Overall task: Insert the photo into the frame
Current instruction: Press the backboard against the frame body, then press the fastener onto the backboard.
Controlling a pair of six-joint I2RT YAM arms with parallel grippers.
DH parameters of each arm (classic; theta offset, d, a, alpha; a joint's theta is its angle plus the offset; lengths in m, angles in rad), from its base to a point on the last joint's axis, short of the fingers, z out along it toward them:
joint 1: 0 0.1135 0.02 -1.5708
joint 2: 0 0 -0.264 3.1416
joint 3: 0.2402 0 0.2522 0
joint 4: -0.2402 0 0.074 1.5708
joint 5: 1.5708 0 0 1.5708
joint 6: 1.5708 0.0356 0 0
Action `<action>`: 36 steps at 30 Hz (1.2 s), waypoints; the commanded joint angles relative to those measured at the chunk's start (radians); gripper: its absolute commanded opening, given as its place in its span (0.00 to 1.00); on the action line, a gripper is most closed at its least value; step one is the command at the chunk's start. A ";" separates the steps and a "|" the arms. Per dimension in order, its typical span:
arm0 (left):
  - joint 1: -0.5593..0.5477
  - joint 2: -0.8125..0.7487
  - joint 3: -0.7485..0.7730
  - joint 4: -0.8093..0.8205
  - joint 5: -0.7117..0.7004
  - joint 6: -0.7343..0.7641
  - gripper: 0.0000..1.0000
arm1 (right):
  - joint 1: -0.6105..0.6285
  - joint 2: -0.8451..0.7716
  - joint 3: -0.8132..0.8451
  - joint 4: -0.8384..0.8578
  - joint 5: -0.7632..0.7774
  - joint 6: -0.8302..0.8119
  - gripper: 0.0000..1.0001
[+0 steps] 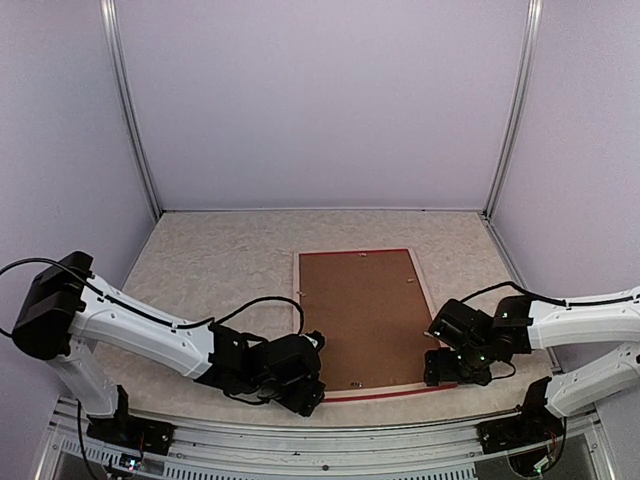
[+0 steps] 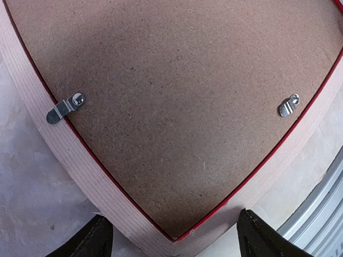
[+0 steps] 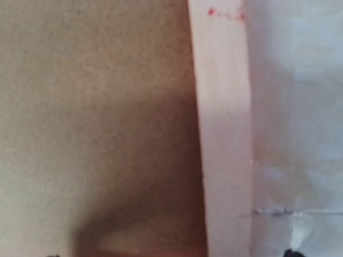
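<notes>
Two sets of jaws spread over the frame (image 2: 69, 160); backing board (image 2: 177, 107) fills it.

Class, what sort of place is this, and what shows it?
Probably a robot test cell: aluminium posts, two robot arms on a metal rail, one frame face-down on the table.
</notes>
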 commanded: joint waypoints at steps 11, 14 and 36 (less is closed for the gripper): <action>0.123 -0.140 -0.056 0.064 0.019 -0.005 0.94 | -0.041 -0.020 0.109 0.012 0.142 -0.008 0.93; 0.179 -0.189 -0.079 0.084 0.049 -0.001 0.98 | -0.097 -0.012 0.132 0.039 0.149 -0.072 0.94; 0.585 -0.010 0.096 0.103 0.266 0.107 0.73 | -0.448 0.311 0.258 0.411 -0.022 -0.475 0.89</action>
